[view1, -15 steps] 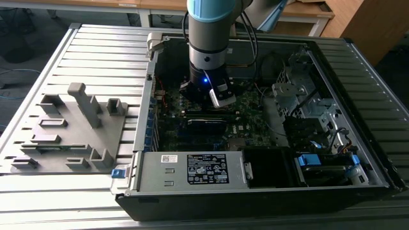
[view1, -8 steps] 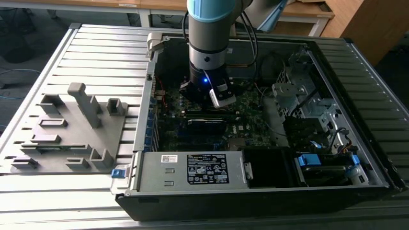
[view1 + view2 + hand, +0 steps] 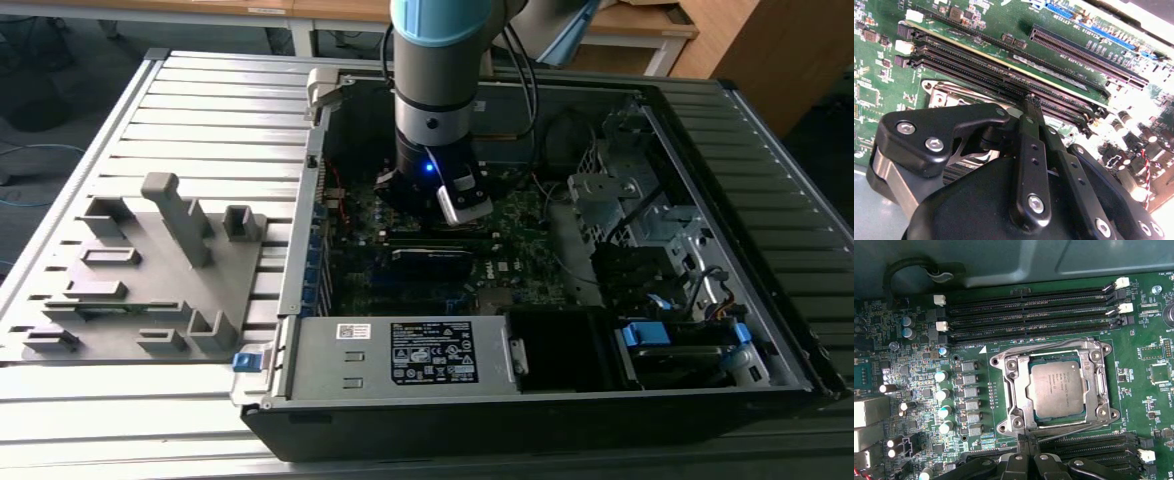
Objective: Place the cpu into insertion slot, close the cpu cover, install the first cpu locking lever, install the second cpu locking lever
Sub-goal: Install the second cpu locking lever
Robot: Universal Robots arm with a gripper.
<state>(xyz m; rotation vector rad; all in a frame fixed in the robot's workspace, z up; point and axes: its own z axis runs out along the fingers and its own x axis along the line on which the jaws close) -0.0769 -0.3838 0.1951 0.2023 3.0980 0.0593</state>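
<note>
Inside the open computer case (image 3: 747, 110), the cpu (image 3: 1058, 389) sits in the insertion slot (image 3: 1004, 362) under the lowered cpu cover (image 3: 1021, 390); the gripper (image 3: 1026, 442), fingers apparently pinched together, hovers at the socket's edge, seemingly to work a lever.

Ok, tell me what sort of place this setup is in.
Probably a robotics lab or test workshop. An opened desktop computer case lies on a slatted metal workbench, the robot arm reaches into it above the motherboard, and grey fixture blocks sit beside it.
</note>
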